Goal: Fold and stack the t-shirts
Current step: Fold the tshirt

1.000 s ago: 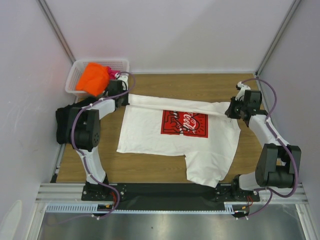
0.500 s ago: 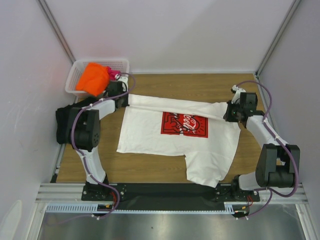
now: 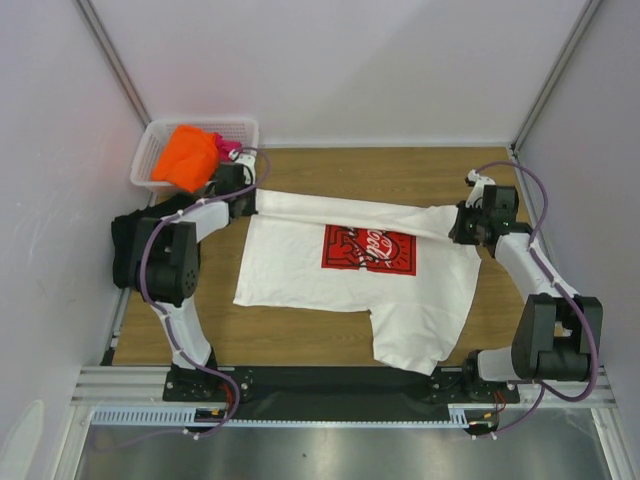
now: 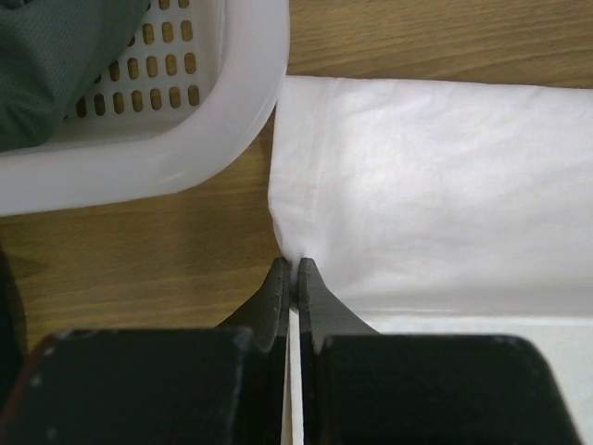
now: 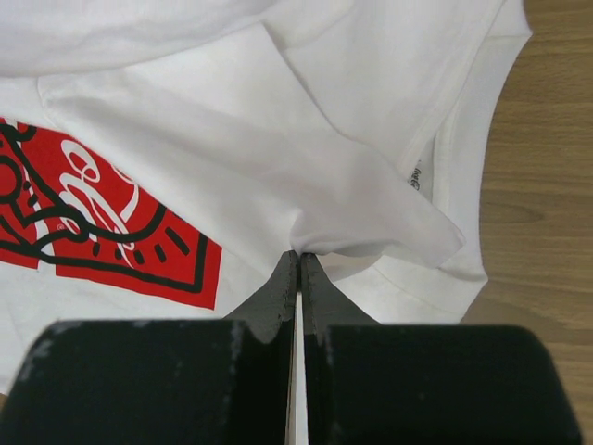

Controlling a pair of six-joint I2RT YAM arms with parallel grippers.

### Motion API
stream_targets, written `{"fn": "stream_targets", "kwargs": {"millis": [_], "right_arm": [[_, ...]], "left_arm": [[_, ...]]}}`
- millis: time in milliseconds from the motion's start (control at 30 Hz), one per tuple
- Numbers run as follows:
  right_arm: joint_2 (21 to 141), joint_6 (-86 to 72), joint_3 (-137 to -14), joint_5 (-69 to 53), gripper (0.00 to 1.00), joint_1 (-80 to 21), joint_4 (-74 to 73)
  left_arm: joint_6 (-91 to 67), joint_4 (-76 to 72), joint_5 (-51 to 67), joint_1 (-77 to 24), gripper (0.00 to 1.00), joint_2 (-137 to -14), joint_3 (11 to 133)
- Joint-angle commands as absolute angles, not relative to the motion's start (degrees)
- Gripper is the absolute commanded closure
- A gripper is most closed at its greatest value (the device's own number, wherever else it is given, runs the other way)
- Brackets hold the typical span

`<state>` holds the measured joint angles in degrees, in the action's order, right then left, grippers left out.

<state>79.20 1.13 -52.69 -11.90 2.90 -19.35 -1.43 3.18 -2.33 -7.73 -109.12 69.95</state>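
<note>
Across tabletop (image 3: pixel 400 170) centre, white t-shirt (image 3: pixel 330 285) lay spread, graphic up. Left gripper (image 4: pixel 293 269) pinched shut on its 10 o'clock corner, right gripper (image 5: pixel 298 258) on 2 o'clock collar edge. Right side crept inward slightly in last second; I judged far-edge fold nearly done.
</note>
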Motion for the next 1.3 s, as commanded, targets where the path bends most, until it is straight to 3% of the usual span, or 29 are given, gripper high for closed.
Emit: {"fn": "stream_targets", "kwargs": {"millis": [0, 733, 767, 833, 867, 900, 933, 967, 1000, 1067, 1133, 1267], "right_arm": [[76.11, 2.20, -52.91, -10.81, 1.00, 4.39, -19.42], [76.55, 2.46, -52.38, -11.33, 1.00, 3.52, -21.97], [76.81, 2.55, -52.56, -11.42, 1.00, 3.52, -21.97], [77.69, 2.37, -54.04, -12.30, 1.00, 3.52, -22.76], [77.87, 2.20, -54.84, -13.61, 0.96, 3.52, -23.11], [78.31, 1.94, -55.63, -14.58, 0.81, 3.43, -23.72], [78.31, 1.85, -56.50, -15.29, 0.69, 3.34, -25.21], [78.14, 1.76, -58.34, -15.90, 0.41, 3.17, -26.01], [77.35, 1.50, -59.06, -16.00, 0.31, 3.16, -26.62], [76.30, 1.32, -61.16, -15.91, 0.17, 3.43, -27.77], [74.98, 0.27, -62.40, -14.69, 0.06, 3.87, -27.34], [76.81, -5.44, -66.18, -15.03, 0.00, 4.31, -26.20]], "left_arm": [[-0.18, 2.29, -2.02, -6.94, 1.00, -104.51, 68.65], [-1.32, 2.37, -0.79, -7.03, 1.00, -100.99, 62.31], [-1.41, 2.72, -0.79, -7.03, 0.99, -100.90, 62.23], [-1.67, 2.64, -2.37, -7.03, 0.83, -100.81, 62.14], [-1.93, 2.81, -2.98, -7.03, 0.73, -100.81, 62.31], [-1.93, 3.07, -3.34, -7.03, 0.57, -100.72, 62.40], [-1.93, 3.16, -3.51, -7.03, 0.50, -100.55, 62.66], [-1.93, 3.51, -3.43, -7.03, 0.41, -100.20, 63.01], [-1.93, 3.69, -3.34, -7.03, 0.29, -99.85, 63.19], [-2.46, 4.22, -3.16, -7.03, 0.24, -98.18, 63.46], [-2.90, 4.92, -2.82, -7.03, 0.13, -96.08, 63.81], [-4.21, 5.36, -0.88, -8.17, 0.11, -92.30, 64.51]]}}
